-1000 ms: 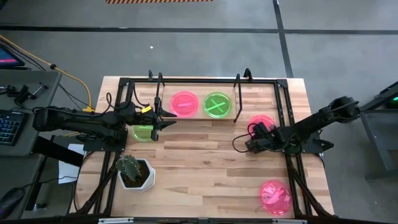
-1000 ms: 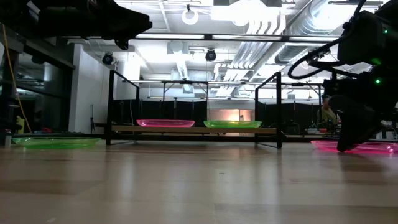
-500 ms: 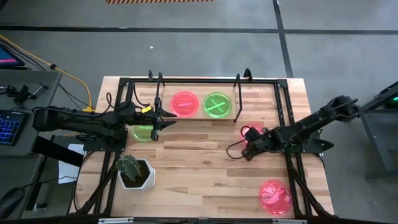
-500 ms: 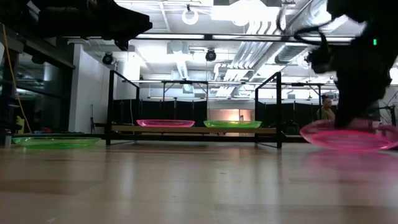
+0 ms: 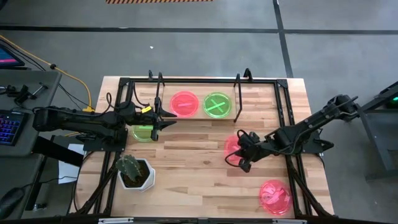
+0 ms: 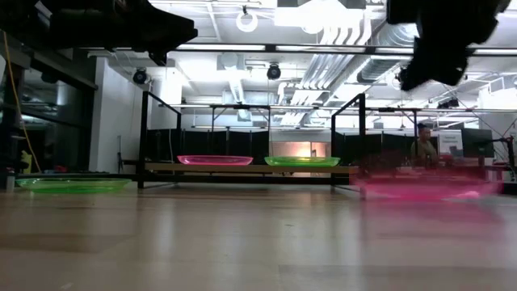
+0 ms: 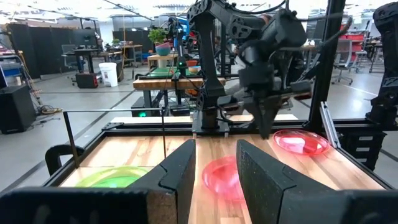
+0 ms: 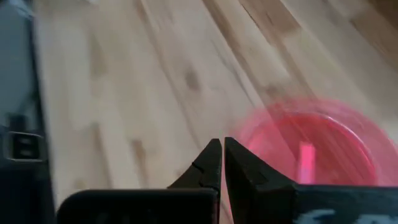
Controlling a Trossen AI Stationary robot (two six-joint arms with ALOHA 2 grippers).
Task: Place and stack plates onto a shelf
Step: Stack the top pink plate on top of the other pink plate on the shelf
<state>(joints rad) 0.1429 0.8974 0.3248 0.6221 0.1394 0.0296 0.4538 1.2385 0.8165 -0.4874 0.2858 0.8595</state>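
Observation:
Two plates lie on the shelf: a pink one and a green one. Another green plate lies flat on the table under my left arm. My left gripper hangs open by the shelf's left end. A pink plate lies on the table near the middle, blurred in the low view. My right gripper is shut; it hangs above the table beside this plate and touches nothing. A third pink plate sits by the near right corner.
A white pot with a cactus stands at the near left. The black frame runs around the tabletop, and the shelf's thin rods stand upright. Bare wood lies in the middle near part of the table.
My right gripper has travelled from the table's right edge toward the left and the near edge, and has risen in the low view. The pink plate has slid with it from the right edge to near the table's middle.

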